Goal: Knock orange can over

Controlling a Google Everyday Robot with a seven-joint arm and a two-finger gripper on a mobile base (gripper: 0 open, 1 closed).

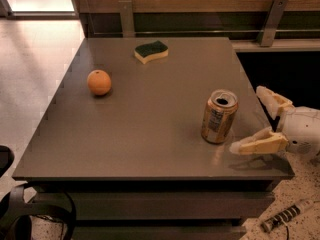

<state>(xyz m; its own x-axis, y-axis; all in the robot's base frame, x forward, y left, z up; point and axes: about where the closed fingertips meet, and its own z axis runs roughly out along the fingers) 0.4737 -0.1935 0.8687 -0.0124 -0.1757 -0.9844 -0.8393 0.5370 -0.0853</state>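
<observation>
Orange can (pixel 219 116) is standing upright on the table (pixel 150 149), at about 4 o'clock on the top and near the right edge. Its silver top is facing up with the opening showing, and a pale label patch is facing the camera. My gripper (pixel 247 119) is sitting at the can's 3 o'clock, just beside it and low over the table's right edge, with its jaws spread wide and nothing held between them. The can is standing outside the gap, not between the fingers. The nearer finger (pixel 260 144) is pointing toward the can's base from about 4 o'clock and is casting a shadow on the tabletop under it. Its tip is lying just beside the base, and I cannot tell whether it is touching. The farther finger (pixel 272 100) is angling away at the can's 2 o'clock, apart from the can. My white wrist housing (pixel 302 131) is hanging off the table's right side at 3 o'clock. An orange fruit (pixel 99 82) is resting at about 10 o'clock on the top, well apart from the can. A green-topped sponge (pixel 151 51) is lying flat at 12 o'clock, near the far edge.
</observation>
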